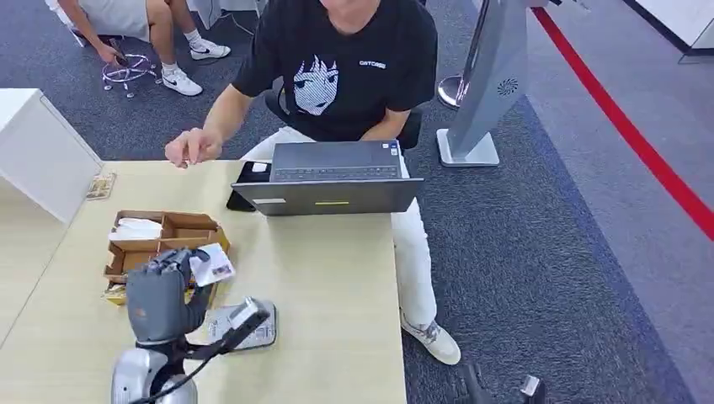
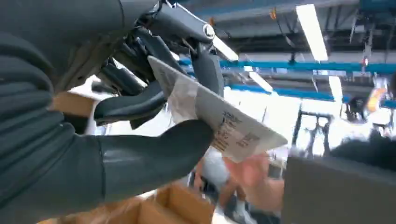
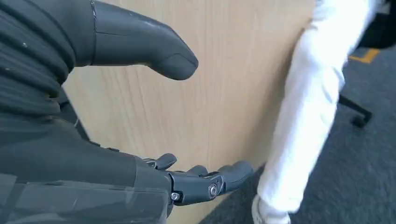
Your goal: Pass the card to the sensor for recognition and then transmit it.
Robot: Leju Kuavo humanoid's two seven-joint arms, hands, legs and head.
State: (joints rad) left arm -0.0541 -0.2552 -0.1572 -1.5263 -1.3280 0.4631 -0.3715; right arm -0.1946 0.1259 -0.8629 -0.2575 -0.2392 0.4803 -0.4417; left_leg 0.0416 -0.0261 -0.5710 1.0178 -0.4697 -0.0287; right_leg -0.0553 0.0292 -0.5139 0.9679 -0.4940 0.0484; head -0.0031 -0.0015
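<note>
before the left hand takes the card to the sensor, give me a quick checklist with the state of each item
1. Card held: ok. The left hand grips the card between its thumb and fingers.
2. Card clear of the cardboard box: ok, it is lifted above the box's near edge.
3. Sensor reachable: ok, the grey device lies on the table just beside the left hand.
4. Printed side toward the sensor: cannot tell.
5. Right hand out of the way: ok, it is open and holds nothing, off the table's side.
6. Person's hand clear: ok, it is at the table's far edge.
</note>
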